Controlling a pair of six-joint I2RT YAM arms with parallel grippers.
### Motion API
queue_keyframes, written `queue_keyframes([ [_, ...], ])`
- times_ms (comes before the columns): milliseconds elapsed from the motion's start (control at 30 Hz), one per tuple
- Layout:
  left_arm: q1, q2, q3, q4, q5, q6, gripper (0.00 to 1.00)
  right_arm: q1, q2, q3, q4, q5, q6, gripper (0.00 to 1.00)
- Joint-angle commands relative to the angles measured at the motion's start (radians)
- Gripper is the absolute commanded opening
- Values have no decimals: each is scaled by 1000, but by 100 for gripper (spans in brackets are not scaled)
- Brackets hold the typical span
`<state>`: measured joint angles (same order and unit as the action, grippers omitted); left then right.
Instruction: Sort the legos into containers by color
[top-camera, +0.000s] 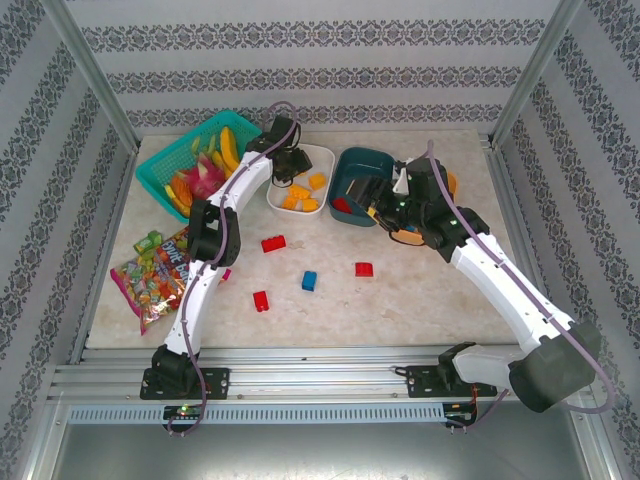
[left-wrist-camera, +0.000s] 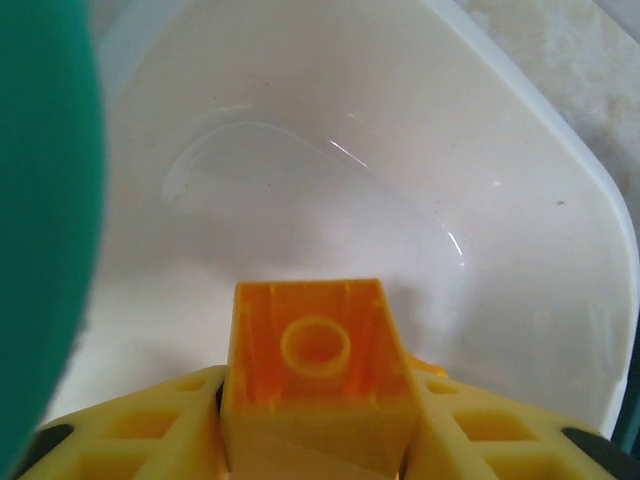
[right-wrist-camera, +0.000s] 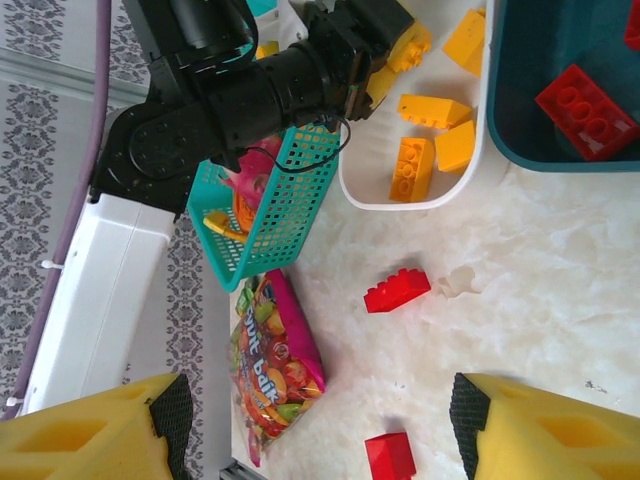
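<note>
Over the glossy white tub (left-wrist-camera: 500, 200), the left gripper (left-wrist-camera: 320, 445) has a hollow orange brick (left-wrist-camera: 315, 370) between its foam pads (pinched or just freed, I cannot tell). Best to let it drop low and straight. A blue brick (top-camera: 309, 281) lies loose mid-table. The right gripper (right-wrist-camera: 320, 420) hangs spread and empty near the dark teal tub (top-camera: 358, 165).

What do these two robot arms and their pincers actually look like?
The left arm and right arm are white tubes with bulky black joints, each trailed by a purple cable. The left gripper and right gripper have chunky yellow fingers with cut-out ribs and black patches.
</note>
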<state>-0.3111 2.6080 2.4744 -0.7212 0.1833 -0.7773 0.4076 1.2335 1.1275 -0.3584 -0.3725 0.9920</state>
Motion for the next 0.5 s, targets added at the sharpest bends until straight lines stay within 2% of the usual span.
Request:
queue_keyframes([
  [0,15,-13,29,-26,21,3,51,-9,23,9,-27,-6,-24,71],
  [267,4,-125,30,-63,21,-8,58,-5,86,102,-176,59,-159,70],
  [467,-28,-301,-17,-103,-26,14,61,59,135,170,-366,254,-313,68],
])
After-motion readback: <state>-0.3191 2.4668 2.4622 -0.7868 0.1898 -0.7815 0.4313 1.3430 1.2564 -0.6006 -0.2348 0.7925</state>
